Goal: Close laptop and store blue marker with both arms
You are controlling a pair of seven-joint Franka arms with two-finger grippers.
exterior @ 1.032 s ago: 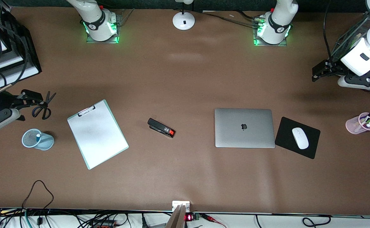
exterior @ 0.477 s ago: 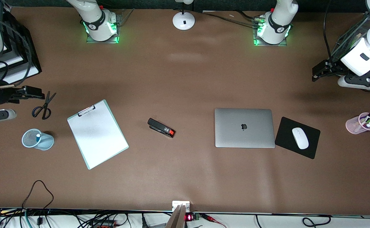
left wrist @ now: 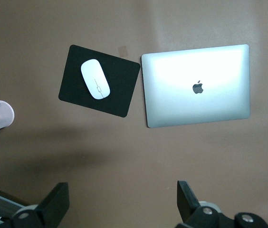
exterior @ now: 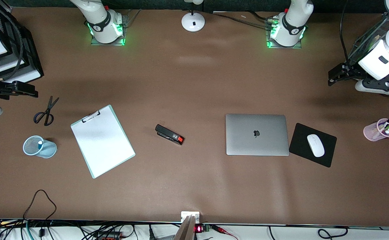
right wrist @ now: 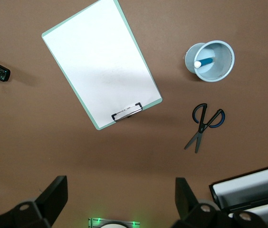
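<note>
Left gripper (left wrist: pixel 119 204) raised high at left arm's end of worktop (exterior: pixel 194 83), jaws apart, empty. Right gripper (right wrist: pixel 119 202) raised at right arm's end, near scissors (exterior: pixel 46 111), jaws apart, empty; arm mostly cut off by frame edge. Laptop (exterior: pixel 257 134) shut flat, beside mouse pad (exterior: pixel 312 145). Blue marker (right wrist: pixel 205 62) upright in blue mesh cup (exterior: pixel 38 147), only white end showing

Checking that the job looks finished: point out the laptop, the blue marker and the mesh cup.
laptop (exterior: pixel 257 134): front view, middle of closed lid.
blue marker (right wrist: pixel 204 62): right wrist view, shaft inside cup.
mesh cup (right wrist: pixel 221 72): right wrist view, rim.
</note>
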